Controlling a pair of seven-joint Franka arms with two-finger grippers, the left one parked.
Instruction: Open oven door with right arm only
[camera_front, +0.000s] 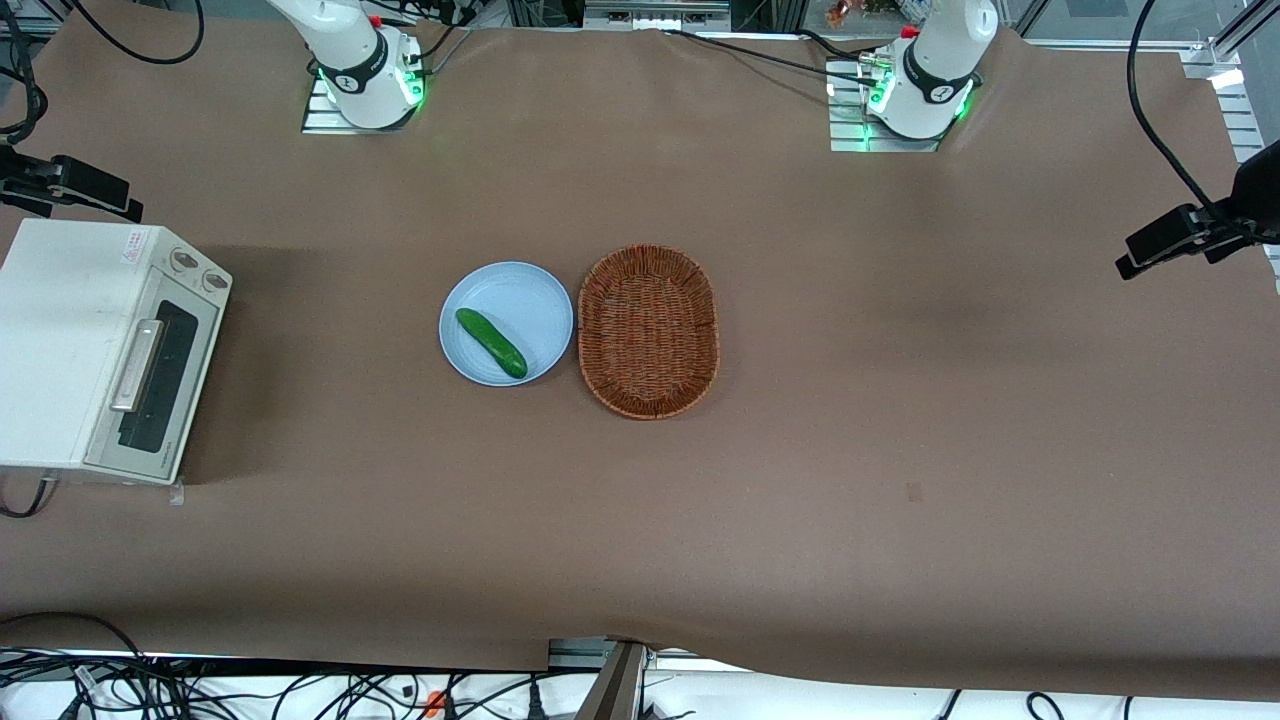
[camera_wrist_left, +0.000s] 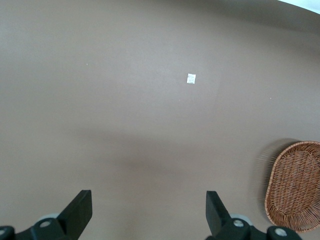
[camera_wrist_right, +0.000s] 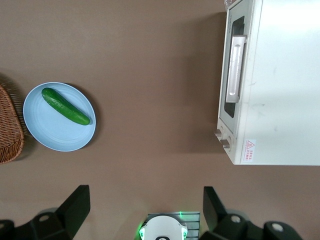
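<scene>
Your target, the oven door (camera_front: 160, 385), is shut flat against the cream toaster oven (camera_front: 60, 340), which sits at the working arm's end of the bench (camera_front: 900, 480). Its long silver bar handle (camera_wrist_right: 236, 67) runs along the door's upper edge, so judge it as a flap hinged at the bottom: you will likely need to hook the bar and pull outward and down. The two knobs (camera_wrist_right: 222, 139) sit at the end of the front panel farther from the front camera; keep off them.

The right arm's gripper (camera_wrist_right: 142, 210) hangs high above the bench, looking straight down, well apart from the oven, with the jaws spread wide and holding nothing. That height gives you a clear look at the handle before committing.

Nearer the middle of the bench lie a blue plate (camera_front: 480, 300) carrying a cucumber (camera_front: 491, 342), and just beside it a wicker basket (camera_front: 648, 330); both are well apart from the door's swing.
</scene>
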